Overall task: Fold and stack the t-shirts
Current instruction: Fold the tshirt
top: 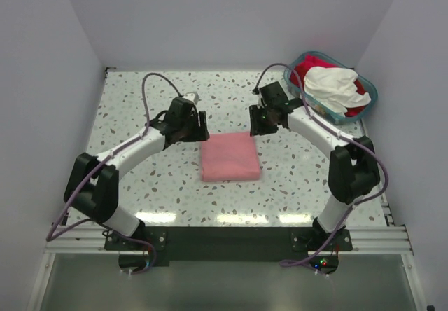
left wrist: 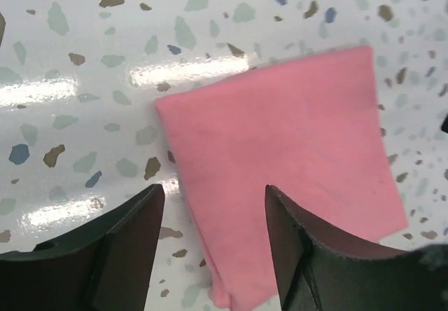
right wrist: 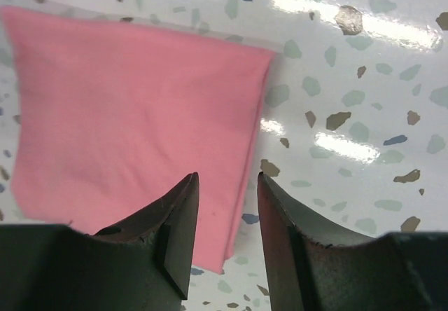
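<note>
Over the folded pink t-shirt (top: pixel 230 156), left fingers (left wrist: pixel 126 244) apart, right fingers (right wrist: pixel 175 230) apart, both empty.

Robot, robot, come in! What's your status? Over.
Left tool open, right tool open, both empty. Pink t-shirt folded flat between them. White t-shirt and red t-shirt in basket. Nothing in the way.

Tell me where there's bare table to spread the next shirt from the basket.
Bare table lies far left, between the wall and the left gripper, and near, between the pink folded t-shirt and the arm bases. Crowded: the t-shirt's far edge with the right gripper, and the basket corner.
</note>
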Controlling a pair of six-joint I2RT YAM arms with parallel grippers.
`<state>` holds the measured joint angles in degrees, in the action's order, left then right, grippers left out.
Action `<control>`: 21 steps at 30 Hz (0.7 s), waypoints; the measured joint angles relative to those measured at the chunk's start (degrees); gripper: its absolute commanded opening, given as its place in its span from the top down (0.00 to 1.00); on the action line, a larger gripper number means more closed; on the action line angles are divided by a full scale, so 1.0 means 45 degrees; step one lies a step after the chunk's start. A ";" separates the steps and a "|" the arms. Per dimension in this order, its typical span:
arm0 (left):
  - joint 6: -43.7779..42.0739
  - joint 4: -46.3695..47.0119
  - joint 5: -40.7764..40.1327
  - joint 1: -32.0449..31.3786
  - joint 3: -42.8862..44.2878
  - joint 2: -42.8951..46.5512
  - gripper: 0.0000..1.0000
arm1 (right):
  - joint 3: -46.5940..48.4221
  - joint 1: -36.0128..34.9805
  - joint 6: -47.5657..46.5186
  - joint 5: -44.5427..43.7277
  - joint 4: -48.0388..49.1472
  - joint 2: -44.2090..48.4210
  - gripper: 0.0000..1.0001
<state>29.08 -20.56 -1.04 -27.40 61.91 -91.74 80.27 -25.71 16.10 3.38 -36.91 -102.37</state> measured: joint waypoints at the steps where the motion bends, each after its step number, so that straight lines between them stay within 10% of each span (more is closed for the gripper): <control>1: 0.0044 0.0267 0.0180 0.0000 -0.0291 0.0500 0.42 | -0.0486 0.0005 0.0087 0.0272 0.0398 0.0549 0.57; 8: 0.0185 0.3546 0.1953 -0.0010 -0.2210 0.1273 0.76 | -0.2302 0.0044 0.1122 0.3478 0.4337 0.1171 0.58; 15: 0.0175 0.4605 0.2229 0.0316 -0.1836 -0.1511 0.65 | -0.3094 0.0413 0.2443 0.5231 0.6654 -0.0792 0.58; 21: 0.0680 0.4711 0.2997 0.0340 -0.2399 -0.0170 0.59 | -0.4036 0.0636 0.3109 0.6227 0.7650 -0.0034 0.56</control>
<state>32.14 0.64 12.45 -25.87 51.11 -92.51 62.11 -22.85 30.09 31.40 -2.48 -102.52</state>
